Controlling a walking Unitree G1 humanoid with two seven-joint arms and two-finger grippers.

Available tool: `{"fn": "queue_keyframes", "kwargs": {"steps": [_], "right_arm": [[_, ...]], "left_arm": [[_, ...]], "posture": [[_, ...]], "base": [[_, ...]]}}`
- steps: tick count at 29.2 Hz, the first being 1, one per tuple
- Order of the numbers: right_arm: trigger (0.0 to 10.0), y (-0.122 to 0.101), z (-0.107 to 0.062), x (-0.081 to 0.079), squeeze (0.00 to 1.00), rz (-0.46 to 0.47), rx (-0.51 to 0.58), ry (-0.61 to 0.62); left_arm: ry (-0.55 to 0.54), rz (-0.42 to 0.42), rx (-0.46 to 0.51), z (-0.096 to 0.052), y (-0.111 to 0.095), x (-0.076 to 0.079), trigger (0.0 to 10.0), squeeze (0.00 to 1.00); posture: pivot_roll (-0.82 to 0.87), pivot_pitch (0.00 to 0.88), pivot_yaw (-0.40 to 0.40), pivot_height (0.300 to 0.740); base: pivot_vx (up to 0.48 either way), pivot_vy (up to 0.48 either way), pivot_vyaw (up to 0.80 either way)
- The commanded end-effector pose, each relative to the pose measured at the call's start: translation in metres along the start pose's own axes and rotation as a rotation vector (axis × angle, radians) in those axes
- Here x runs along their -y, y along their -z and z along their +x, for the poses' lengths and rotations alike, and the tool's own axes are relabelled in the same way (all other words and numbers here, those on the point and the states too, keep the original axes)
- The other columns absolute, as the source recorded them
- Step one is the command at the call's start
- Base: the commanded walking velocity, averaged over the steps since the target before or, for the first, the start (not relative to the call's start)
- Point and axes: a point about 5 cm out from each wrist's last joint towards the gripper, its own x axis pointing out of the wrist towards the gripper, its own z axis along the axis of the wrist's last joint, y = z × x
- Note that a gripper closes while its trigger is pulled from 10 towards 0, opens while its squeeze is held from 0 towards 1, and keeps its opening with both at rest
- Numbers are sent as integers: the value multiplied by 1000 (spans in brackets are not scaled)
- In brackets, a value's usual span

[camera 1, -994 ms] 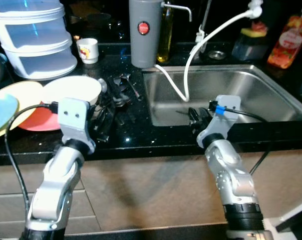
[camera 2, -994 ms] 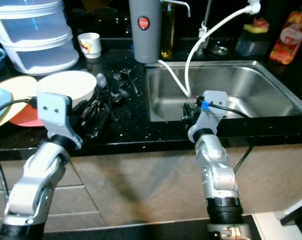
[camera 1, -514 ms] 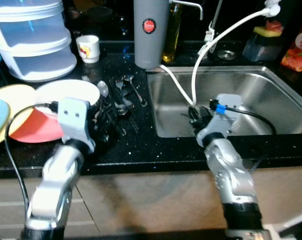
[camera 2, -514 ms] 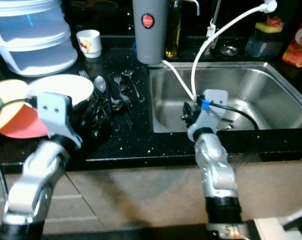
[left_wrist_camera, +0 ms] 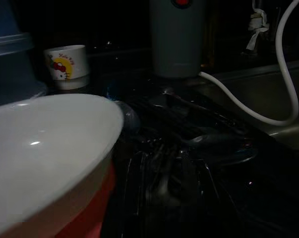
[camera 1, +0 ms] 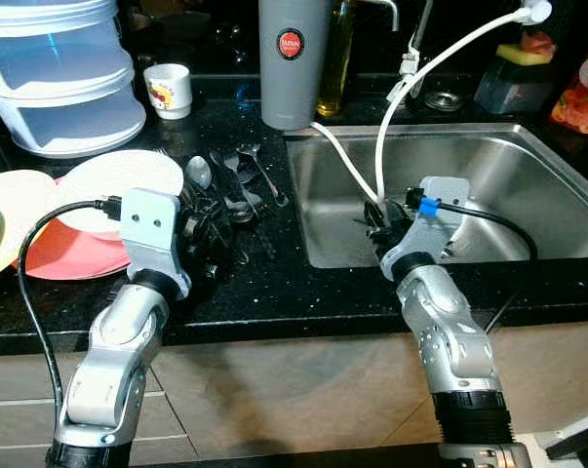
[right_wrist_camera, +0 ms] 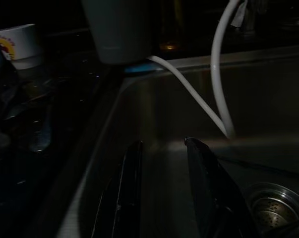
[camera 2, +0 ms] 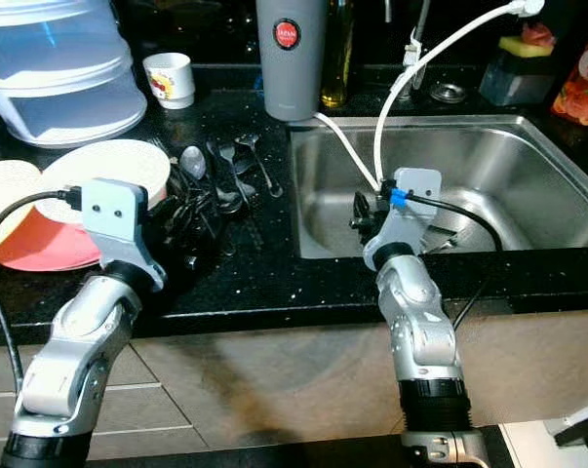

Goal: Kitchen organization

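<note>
A pile of dark metal cutlery (camera 1: 237, 190) lies on the black counter, left of the steel sink (camera 1: 508, 195). A white bowl (camera 1: 118, 180) rests on a red plate (camera 1: 74, 258) beside it. My left gripper (camera 1: 198, 239) hovers low between the bowl and the cutlery, pointing at the pile; the wrist view is dim but readable. My right gripper (right_wrist_camera: 166, 198) is open and empty, reaching over the sink's front left corner toward the white hose (camera 1: 347, 175). The drain (right_wrist_camera: 273, 208) lies just past it.
A grey cylinder (camera 1: 294, 58), an oil bottle (camera 1: 337, 58) and a small printed cup (camera 1: 167, 90) stand at the back. Stacked clear containers (camera 1: 59, 78) fill the back left. A yellow plate (camera 1: 11, 205) lies far left. A sponge (camera 1: 523, 54) and red bottle (camera 1: 581, 93) sit behind the sink.
The camera has shifted, so the whole counter sits differently in the picture. Both grippers keep about the same places over the cutlery and the sink.
</note>
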Motion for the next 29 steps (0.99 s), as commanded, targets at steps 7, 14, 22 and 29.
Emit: {"fn": "queue_keyframes", "kwargs": {"steps": [7, 14, 22, 29], "right_arm": [[10000, 5, 0, 1, 0, 9, -29, 0], [10000, 4, 0, 0, 0, 9, -26, -5], [10000, 4, 0, -1, 0, 10, -28, -9], [10000, 4, 0, -2, 0, 10, -30, -14]], "left_arm": [[-14, 16, 2, -2, -2, -1, 10000, 0], [-21, 21, 4, -1, -2, -2, 10000, 0], [-25, 28, 8, -1, -3, -2, 10000, 0], [-30, 26, 9, 0, -3, -3, 10000, 0]], "posture": [[26, 151, 3, 740], [26, 151, 2, 740], [25, 151, 3, 740], [25, 151, 3, 740]], "base": [[0, 0, 0], [0, 0, 0], [0, -36, 0], [0, -348, 0]]}}
